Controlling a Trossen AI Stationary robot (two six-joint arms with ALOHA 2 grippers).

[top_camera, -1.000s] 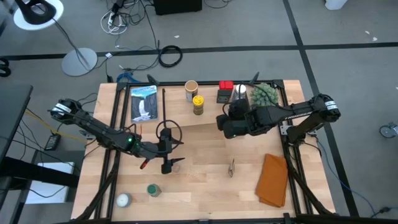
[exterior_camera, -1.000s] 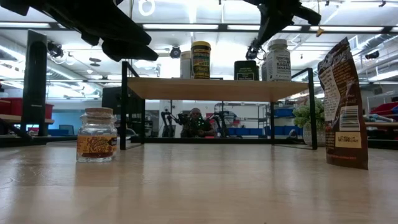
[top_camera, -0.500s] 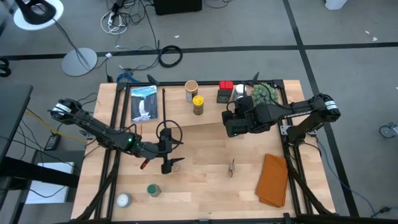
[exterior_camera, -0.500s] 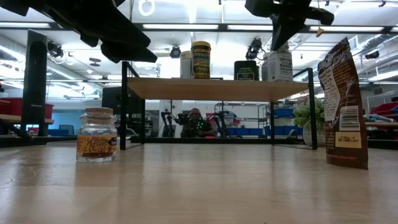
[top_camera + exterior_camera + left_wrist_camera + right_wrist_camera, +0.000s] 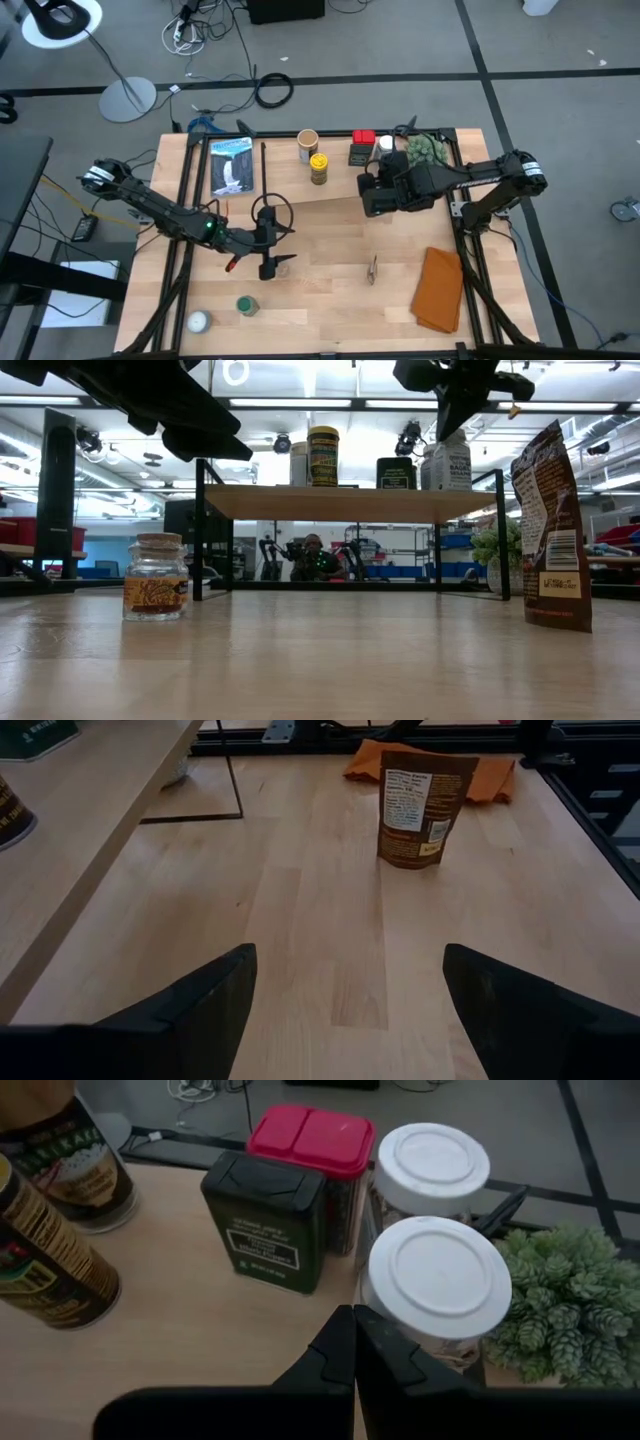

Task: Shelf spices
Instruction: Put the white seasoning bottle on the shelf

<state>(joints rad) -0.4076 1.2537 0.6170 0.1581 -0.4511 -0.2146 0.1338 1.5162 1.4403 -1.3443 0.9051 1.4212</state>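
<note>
The shelf [image 5: 300, 190] spans the table's far half, and its pale plank [image 5: 330, 502] carries several spices: a yellow jar [image 5: 45, 1255], a tan can [image 5: 60, 1150], a dark green tin [image 5: 265, 1220], a red-lidded tin [image 5: 312, 1138] and two white-lidded jars [image 5: 440, 1280] [image 5: 432, 1165]. My right gripper [image 5: 353, 1335] is shut above the shelf, its tips beside the nearer white lid. My left gripper [image 5: 345, 1010] is open, above the table in front of the shelf [image 5: 268, 258]. A cork-lidded glass jar [image 5: 155, 575] stands on the table below it. My right gripper points its shut fingers [image 5: 340, 1345] slanting down from the table's near side at the rim of the nearer white lid [image 5: 380, 1305]. Whether they touch it I cannot tell.
A brown pouch [image 5: 425, 805] stands on the table right of centre [image 5: 372, 268]. An orange-brown cloth [image 5: 438, 290] lies near the right edge. A green fuzzy plant [image 5: 425, 150] sits at the shelf's right end. A green jar [image 5: 246, 304] and a white jar [image 5: 198, 321] stand near the near-left corner.
My right gripper has moved over the shelf toward the table's right and slightly toward the far edge, closing on the white-lidded jars.
</note>
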